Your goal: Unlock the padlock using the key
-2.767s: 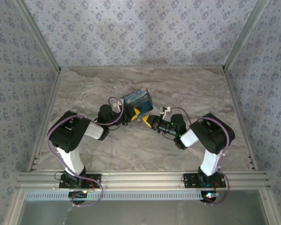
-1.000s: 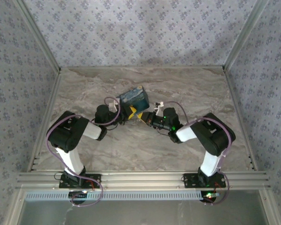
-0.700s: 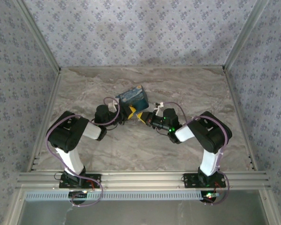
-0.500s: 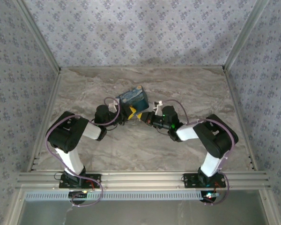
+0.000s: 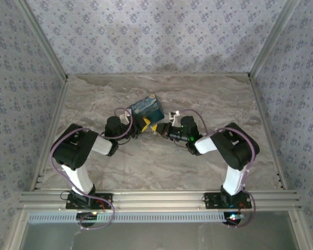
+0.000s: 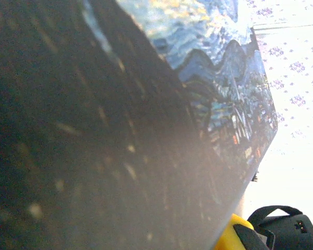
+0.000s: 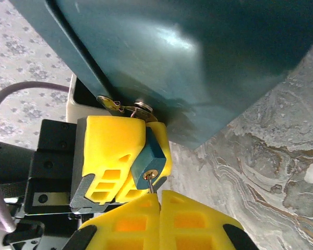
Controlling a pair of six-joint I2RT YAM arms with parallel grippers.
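A small teal padlock hangs from the metal hasp of a dark teal box. My left gripper is shut on the padlock, one yellow pad on each side of it. My right gripper is shut on the key. The key's thin blade points up, and its tip sits in the brass keyhole. From above, the left gripper and the right gripper meet nose to nose just below the box. The box's painted lid looms close in the left wrist view.
The box sits near the middle of the marble table. Patterned walls and metal frame posts close in the back and sides. Both arms are bent inward, with cables looping near the box.
The right gripper has closed in on the left gripper and the padlock. Over the last second the box and both grippers have shifted slightly up and left. Both grips are unchanged.
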